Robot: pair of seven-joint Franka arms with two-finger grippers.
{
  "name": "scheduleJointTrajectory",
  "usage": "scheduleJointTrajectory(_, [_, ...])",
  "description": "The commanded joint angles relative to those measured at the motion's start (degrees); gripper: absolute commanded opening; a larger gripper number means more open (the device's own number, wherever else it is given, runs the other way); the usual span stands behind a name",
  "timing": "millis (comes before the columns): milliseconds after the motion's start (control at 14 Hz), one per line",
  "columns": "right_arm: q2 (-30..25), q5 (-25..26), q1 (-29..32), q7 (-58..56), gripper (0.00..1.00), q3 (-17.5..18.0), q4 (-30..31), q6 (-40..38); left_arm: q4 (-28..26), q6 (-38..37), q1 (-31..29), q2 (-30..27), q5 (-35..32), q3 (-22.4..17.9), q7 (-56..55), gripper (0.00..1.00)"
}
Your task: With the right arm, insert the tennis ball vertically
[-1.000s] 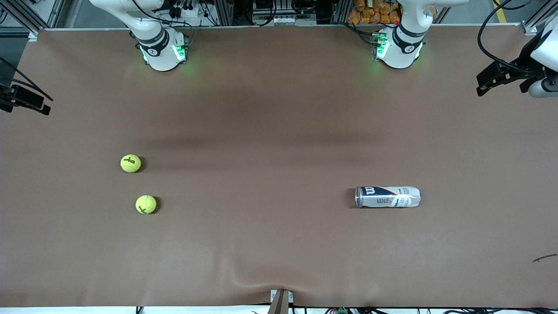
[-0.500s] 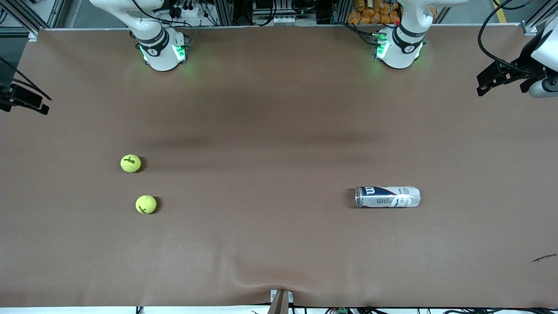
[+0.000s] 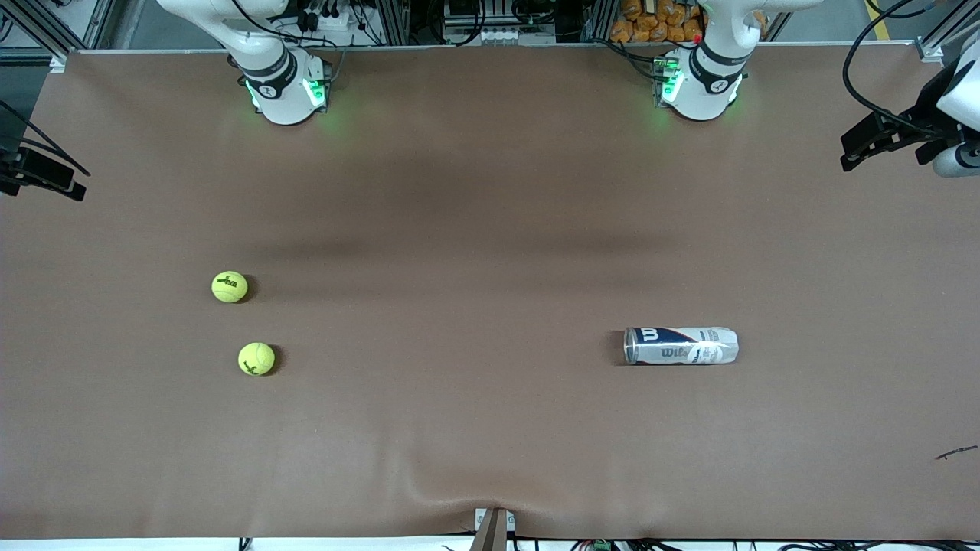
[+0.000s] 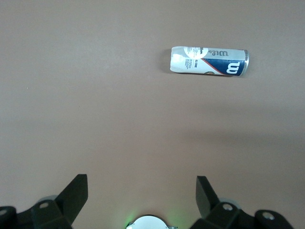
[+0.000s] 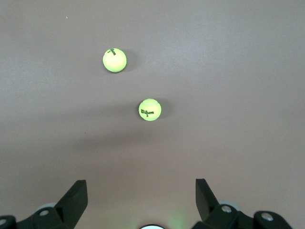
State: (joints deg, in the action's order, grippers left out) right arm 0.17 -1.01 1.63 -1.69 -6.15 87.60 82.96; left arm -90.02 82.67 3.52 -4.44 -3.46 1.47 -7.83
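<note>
Two yellow-green tennis balls lie on the brown table toward the right arm's end: one (image 3: 230, 287) farther from the front camera, one (image 3: 256, 358) nearer. They also show in the right wrist view, the farther ball (image 5: 150, 110) and the nearer ball (image 5: 114, 60). A white and blue Wilson ball can (image 3: 681, 346) lies on its side toward the left arm's end and shows in the left wrist view (image 4: 208, 62). My right gripper (image 5: 141, 193) is open and empty, high over the table (image 3: 53, 177). My left gripper (image 4: 142, 191) is open and empty, also high up (image 3: 857, 145).
The right arm's base (image 3: 283, 88) and the left arm's base (image 3: 700, 84) stand at the table's far edge with green lights. The brown table cover has a wrinkle (image 3: 452, 478) near a bracket (image 3: 494, 528) at the near edge. A small dark scrap (image 3: 957, 453) lies near the left arm's end.
The left gripper has shifted slightly toward its end of the table. The balls and the can have not moved.
</note>
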Motion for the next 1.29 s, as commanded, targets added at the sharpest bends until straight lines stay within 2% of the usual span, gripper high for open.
scheduleJointTrajectory(0, [-1.2, 0.7, 0.5, -0.1, 1.0, 0.3, 0.1, -0.9, 0.9, -0.9, -0.3, 0.8, -0.5, 0.3, 0.7, 1.0])
scheduleJointTrajectory(786, [-0.8, 0.1, 0.5, -0.1, 1.0, 0.4, -0.1, -0.3, 1.2, -0.8, -0.3, 2.9, -0.7, 0.3, 0.7, 1.0])
scheduleJointTrajectory(1214, [-0.3, 0.1, 0.4, -0.1, 1.0, 0.4, -0.1, 2.0, 1.3, -0.8, 0.1, 6.2, -1.8, 0.5, 4.2, 1.0])
